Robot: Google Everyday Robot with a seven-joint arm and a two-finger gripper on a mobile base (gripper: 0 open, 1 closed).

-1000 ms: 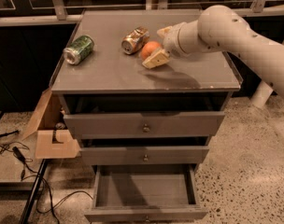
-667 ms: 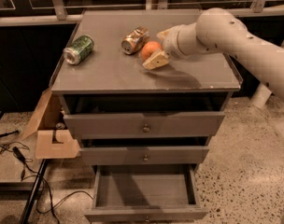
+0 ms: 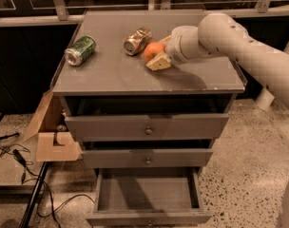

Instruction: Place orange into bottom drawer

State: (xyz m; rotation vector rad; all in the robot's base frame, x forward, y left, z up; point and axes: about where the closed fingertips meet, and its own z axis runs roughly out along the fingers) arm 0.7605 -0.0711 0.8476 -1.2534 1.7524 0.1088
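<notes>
The orange (image 3: 152, 50) lies on the grey cabinet top (image 3: 111, 72), right of the middle, just beside a gold-brown dented can (image 3: 137, 40). My gripper (image 3: 159, 53) is at the orange's right side, low over the cabinet top and right up against the fruit, with the cream arm reaching in from the right. The bottom drawer (image 3: 147, 194) stands pulled out at the foot of the cabinet, a shallow grey tray with nothing in it.
A green can (image 3: 80, 50) lies on its side at the left of the cabinet top. The top drawer (image 3: 147, 126) and middle drawer (image 3: 147, 158) are slightly pulled out. A cardboard box (image 3: 52, 137) and cables (image 3: 16, 158) are on the floor at the left.
My gripper and arm have shifted very slightly to the left at the orange. The orange and the cans stay where they were.
</notes>
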